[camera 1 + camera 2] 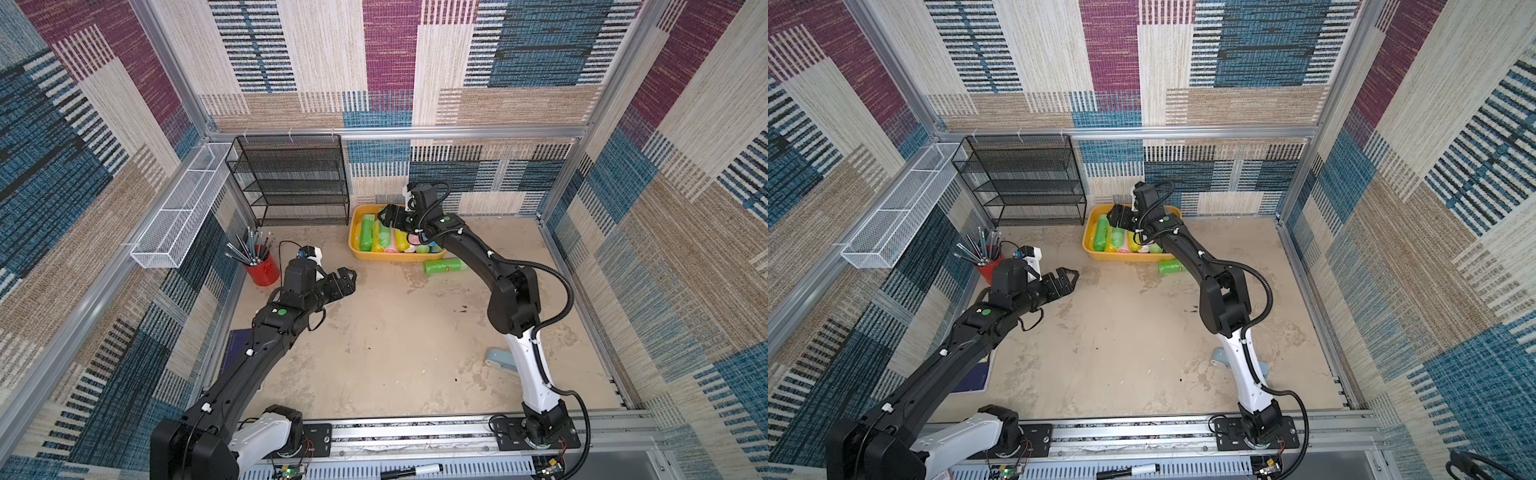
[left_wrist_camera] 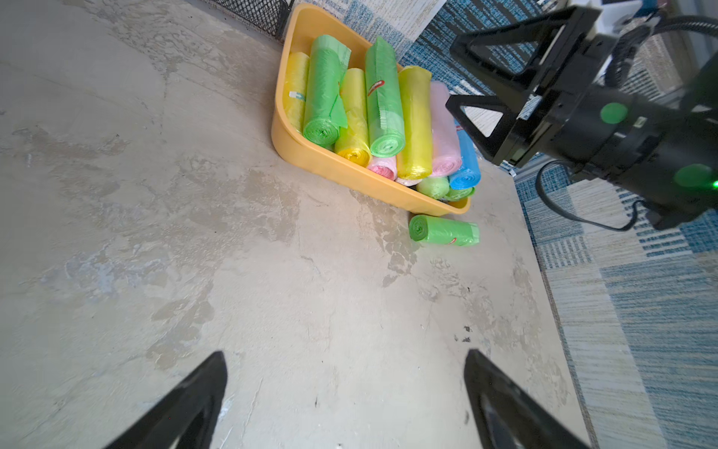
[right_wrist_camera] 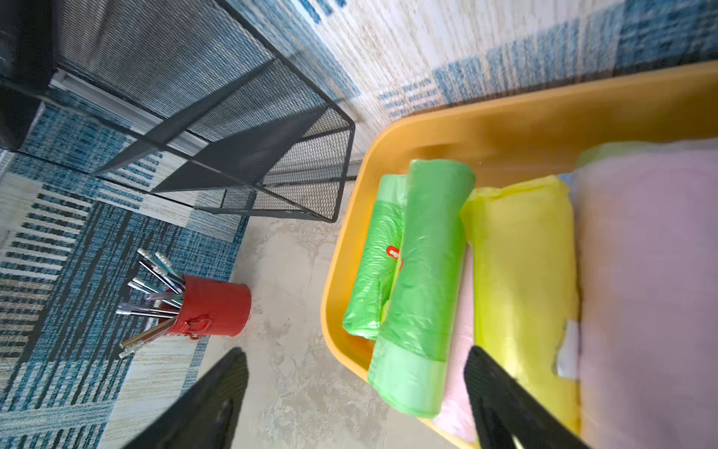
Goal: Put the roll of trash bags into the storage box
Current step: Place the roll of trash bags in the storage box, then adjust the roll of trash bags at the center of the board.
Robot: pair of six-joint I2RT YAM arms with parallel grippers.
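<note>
The storage box [image 1: 395, 258] [image 1: 1121, 256] [image 2: 349, 171] [image 3: 342, 248] is an orange-yellow tub at the back of the table. It holds several rolls in green, yellow, pink and blue. A green roll [image 3: 423, 272] lies on top of that pile, one end over the rim. One green roll of trash bags [image 1: 444, 265] [image 1: 1170, 267] [image 2: 443, 231] lies on the table just in front of the box. My right gripper [image 1: 384, 214] [image 1: 1115, 214] [image 2: 452, 75] [image 3: 355, 352] hovers open over the box, holding nothing. My left gripper [image 1: 351, 280] [image 1: 1075, 275] [image 2: 345, 353] is open above bare table.
A black mesh rack [image 1: 291, 178] stands left of the box, against the back wall. A white wire basket [image 1: 183, 208] hangs on the left wall. A red cup of pens [image 1: 262, 266] [image 3: 213, 307] sits at the left edge. A pale blue object [image 1: 498, 359] lies beside the right arm.
</note>
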